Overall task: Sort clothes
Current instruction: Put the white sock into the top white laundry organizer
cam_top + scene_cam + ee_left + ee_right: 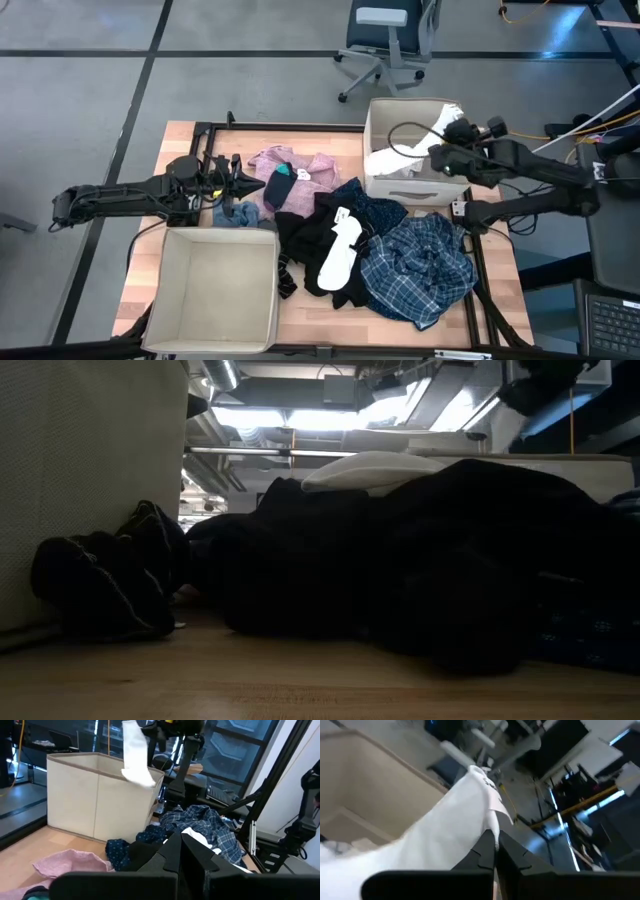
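Observation:
My right gripper [436,150] is over the far-right beige bin [372,128], shut on a white cloth [455,815]. The cloth also shows in the left wrist view [136,755], hanging over that bin [95,800]. My left gripper [245,183] is shut and empty, raised at the table's left, beside the pink patterned top [305,178]. A dark sock [278,187] lies on the top. A small denim item [237,214] lies beside it. Black pieces [305,245], a white piece [340,255] and the plaid shirt [420,265] are piled at centre and right. My right gripper pinches the white cloth between its two fingers at an upper fold [490,822]; one layer or several, I cannot tell. The cloth hangs slack below the fingers, and its lower end [142,777] reaches the bin's rim.
A second beige bin [215,290] stands at the near left and fills the left of the low view [90,480]. Dark garments [400,560] block the low view. A black frame rail [480,270] runs along the table's right edge. An office chair [385,40] stands beyond the table.

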Motion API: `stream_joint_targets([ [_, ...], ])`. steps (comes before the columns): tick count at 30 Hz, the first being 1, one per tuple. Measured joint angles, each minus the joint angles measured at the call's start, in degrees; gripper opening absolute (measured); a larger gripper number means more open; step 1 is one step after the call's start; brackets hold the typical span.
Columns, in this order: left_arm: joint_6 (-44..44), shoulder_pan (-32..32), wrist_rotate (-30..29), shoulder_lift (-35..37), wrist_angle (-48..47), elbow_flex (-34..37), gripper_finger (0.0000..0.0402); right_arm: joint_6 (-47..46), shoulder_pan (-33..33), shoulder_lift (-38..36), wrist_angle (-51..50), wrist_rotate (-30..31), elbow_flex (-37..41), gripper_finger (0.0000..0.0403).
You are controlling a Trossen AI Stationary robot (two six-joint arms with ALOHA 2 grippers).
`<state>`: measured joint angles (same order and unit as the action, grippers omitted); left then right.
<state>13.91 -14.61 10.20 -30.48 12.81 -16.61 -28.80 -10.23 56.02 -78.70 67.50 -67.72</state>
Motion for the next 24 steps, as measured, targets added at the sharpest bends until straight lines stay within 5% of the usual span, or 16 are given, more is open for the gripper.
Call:
stream_joint_targets([
  [7,0.02,0.00,0.02,0.00,-0.32,0.00,0.0001,11.03,-7.97,1.38,9.59,-10.11,0.00,0.0015],
  [13,0.02,0.00,0.02,0.00,-0.30,0.00,0.0001,11.03,-12.55,1.60,14.95,-20.75,-0.02,0.0039],
  [24,0.20,0.00,0.02,0.00,-0.19,0.00,0.0001,12.60,-14.92,1.48,15.25,-35.37,-0.53,0.0188],
])
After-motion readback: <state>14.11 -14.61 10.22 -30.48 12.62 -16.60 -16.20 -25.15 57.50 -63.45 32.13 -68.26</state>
